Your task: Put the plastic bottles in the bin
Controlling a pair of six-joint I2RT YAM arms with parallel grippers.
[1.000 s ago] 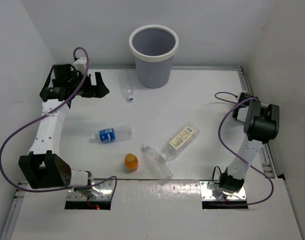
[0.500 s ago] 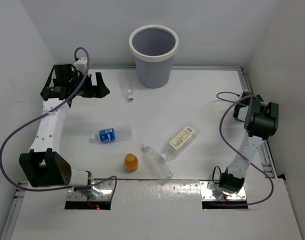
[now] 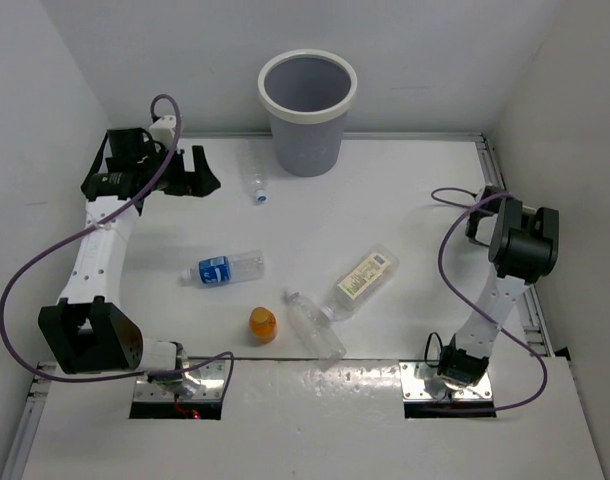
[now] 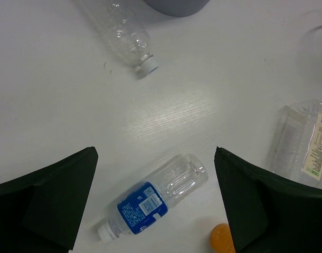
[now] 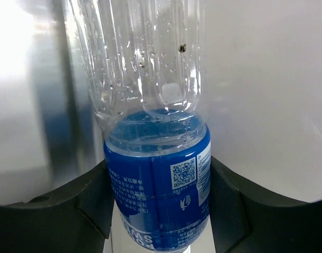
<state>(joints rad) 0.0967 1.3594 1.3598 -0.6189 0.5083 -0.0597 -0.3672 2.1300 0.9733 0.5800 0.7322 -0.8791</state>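
While the right pincer (image 5: pixel 158 196) is clenched on a blue-labelled bottle (image 5: pixel 153 105) at the right of the surface (image 3: pixel 425 200) | left pincer (image 4: pixel 154 158) released above a second blue-labelled bottle (image 4: pixel 150 206) | step: grasp made | next: likely lift and carry it to the far bin (image 3: pixel 307 140), then release over the rim.

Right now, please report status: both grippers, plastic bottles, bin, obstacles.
Left gripper open above white table. Right gripper shut on clear blue-labelled plastic bottle. Five more bottles lie on table; round grey white-rimmed plastic bin upright. Way to bin looks clear.
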